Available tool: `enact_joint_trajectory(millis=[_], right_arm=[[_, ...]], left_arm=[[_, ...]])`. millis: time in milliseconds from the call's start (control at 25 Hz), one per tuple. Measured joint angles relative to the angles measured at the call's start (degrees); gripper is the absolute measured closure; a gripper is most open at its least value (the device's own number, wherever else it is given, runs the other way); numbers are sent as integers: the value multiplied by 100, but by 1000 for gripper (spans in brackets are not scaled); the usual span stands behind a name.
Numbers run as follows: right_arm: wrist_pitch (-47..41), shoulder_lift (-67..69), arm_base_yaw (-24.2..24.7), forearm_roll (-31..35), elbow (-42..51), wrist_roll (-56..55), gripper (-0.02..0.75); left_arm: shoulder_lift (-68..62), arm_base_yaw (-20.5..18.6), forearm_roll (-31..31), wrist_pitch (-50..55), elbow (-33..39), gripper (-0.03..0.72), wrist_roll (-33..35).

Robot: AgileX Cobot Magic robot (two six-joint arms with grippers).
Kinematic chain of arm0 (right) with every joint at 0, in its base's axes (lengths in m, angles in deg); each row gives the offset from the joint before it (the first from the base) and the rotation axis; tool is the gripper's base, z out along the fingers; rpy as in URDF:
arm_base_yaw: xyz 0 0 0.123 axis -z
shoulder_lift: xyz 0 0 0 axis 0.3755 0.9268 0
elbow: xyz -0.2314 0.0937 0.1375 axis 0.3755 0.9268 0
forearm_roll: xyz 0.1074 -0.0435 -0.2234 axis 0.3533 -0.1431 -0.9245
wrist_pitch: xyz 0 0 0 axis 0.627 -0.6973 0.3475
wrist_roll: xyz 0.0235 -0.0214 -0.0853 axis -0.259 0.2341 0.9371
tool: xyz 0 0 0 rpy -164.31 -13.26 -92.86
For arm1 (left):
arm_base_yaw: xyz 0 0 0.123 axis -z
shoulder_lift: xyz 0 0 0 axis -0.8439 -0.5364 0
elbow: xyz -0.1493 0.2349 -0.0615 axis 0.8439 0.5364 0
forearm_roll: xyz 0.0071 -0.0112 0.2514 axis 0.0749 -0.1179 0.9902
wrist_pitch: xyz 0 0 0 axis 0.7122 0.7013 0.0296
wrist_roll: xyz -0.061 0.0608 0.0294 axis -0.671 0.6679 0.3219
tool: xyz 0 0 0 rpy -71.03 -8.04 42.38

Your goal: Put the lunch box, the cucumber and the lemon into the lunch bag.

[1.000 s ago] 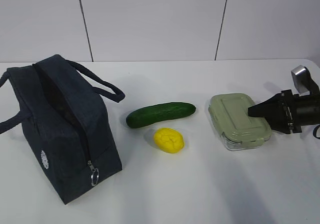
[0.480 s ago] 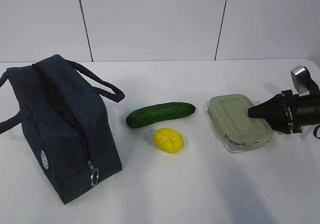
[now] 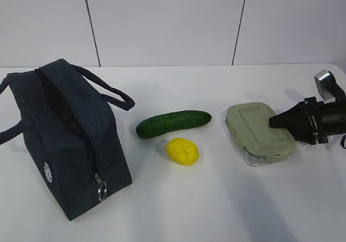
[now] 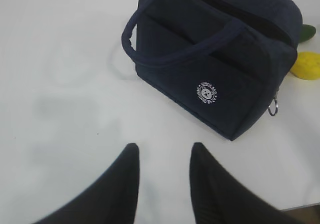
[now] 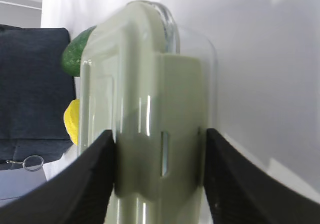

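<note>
Navy fabric fills the table's point(image 3: 216, 209) left end: the lunch bag point(image 3: 67, 139) stands upright, top zipper parted. Only the left wrist view makes its round white logo point(image 4: 207, 92) legible as "LUNCH BAG"; smaller lettering is unreadable. That view also shows the left gripper point(image 4: 162, 176) hanging over bare table with fingers apart, holding nothing. Rightward lie the cucumber point(image 3: 173, 123) and, just before it, the lemon point(image 3: 183, 151). Farthest right, the right gripper point(image 5: 157, 171) is closing on the lunch box point(image 3: 260, 132) by its lid edge, one finger either side.
</note>
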Motion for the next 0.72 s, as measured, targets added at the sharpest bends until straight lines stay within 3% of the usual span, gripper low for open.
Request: enact_joint_trajectory(millis=[720], right_arm=[[47, -103, -10, -215, 0, -653, 349]], left_arm=[[0, 0, 0, 0, 0, 445, 0]])
